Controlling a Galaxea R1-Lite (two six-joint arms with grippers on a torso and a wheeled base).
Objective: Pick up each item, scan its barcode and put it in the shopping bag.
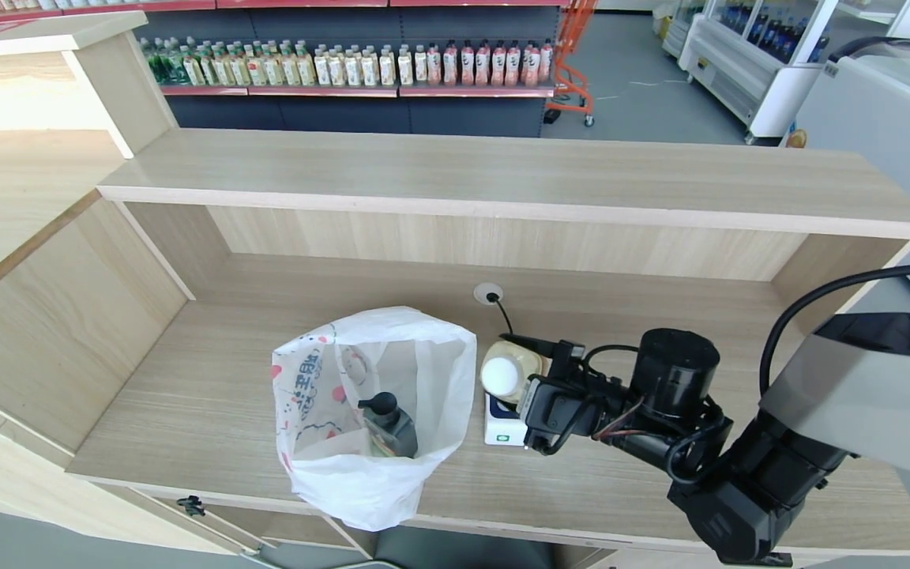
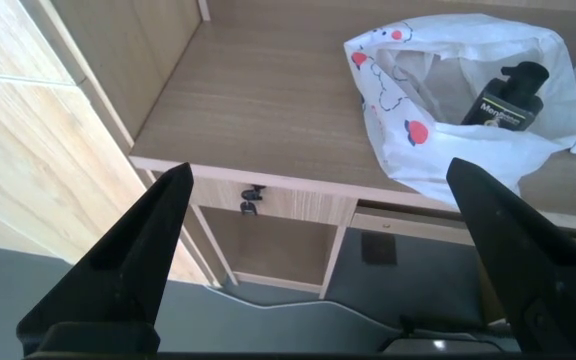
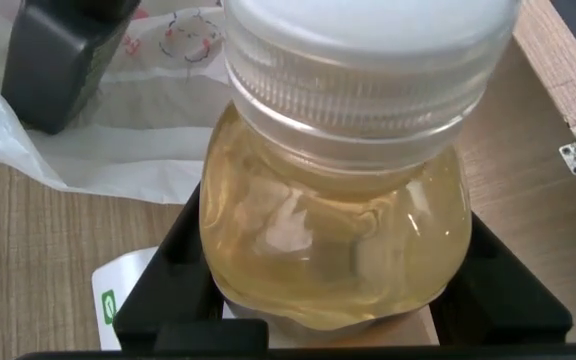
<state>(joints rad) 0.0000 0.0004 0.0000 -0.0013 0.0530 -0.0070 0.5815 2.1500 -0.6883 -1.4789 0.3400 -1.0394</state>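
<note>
- Right wrist view: your right gripper [image 3: 338, 300] is clamped on a clear drink bottle [image 3: 333, 220], one black finger on each side of its body. The bottle holds yellowish liquid and has a white screw cap.
- Just under the bottle is the white barcode scanner [image 3: 118, 295] with a small green mark. You cannot tell whether the bottle touches it.
- In the head view the bottle stands roughly on end, cap up, and the gripper grips it from the robot's right.
- The relation to watch: the open mouth of the shopping bag [image 1: 376, 474] lies just beside the bottle, on the robot's left. The right arm is far the nearer one, so by my reading a short lift and sideways carry would serve.
- A dark pump bottle [image 1: 389, 427] already sits inside the bag. Its label and the bag's red cartoon print are too small to read.
- Your left gripper [image 2: 318, 200] hangs spread wide and empty higher than the wooden counter [image 1: 210, 379] edge, well apart from the bag.
</note>
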